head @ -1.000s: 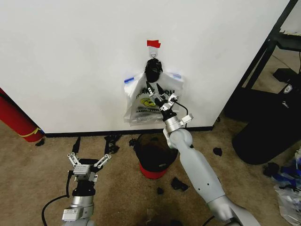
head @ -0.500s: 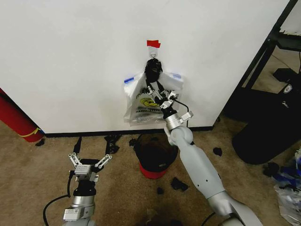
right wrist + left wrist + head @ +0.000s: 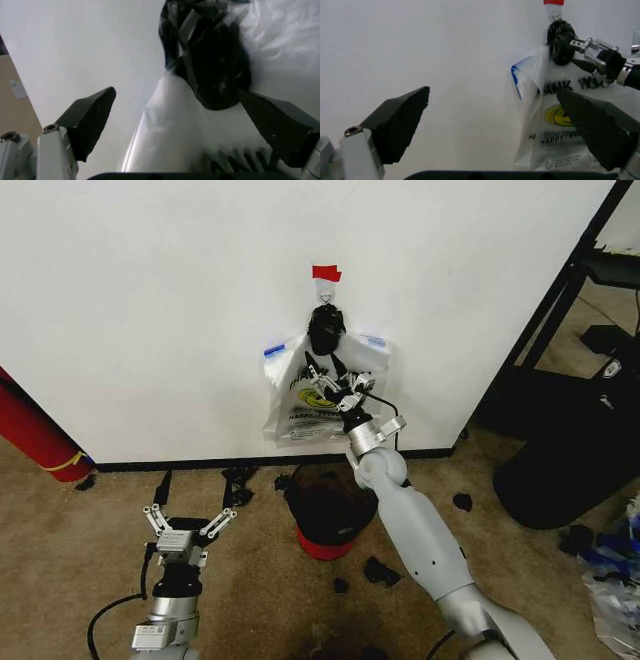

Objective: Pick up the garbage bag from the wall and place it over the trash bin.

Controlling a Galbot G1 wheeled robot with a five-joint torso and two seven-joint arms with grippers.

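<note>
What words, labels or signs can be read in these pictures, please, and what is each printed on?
"ANK YO": black print on the garbage bag, its start and end hidden.
"HAPPY EV": below the yellow smiley face, same bag, cut off by the left hand's finger.
The smaller print at the bag's foot is too small to read.

The setting appeared to be a robot test room rather than a home, with a bare white wall (image 3: 150,300) edged by a black baseboard (image 3: 180,464), worn brown carpet (image 3: 70,550) littered with dark scraps (image 3: 380,570), loose cables (image 3: 110,615) and a black metal rack (image 3: 575,280) standing alongside.
</note>
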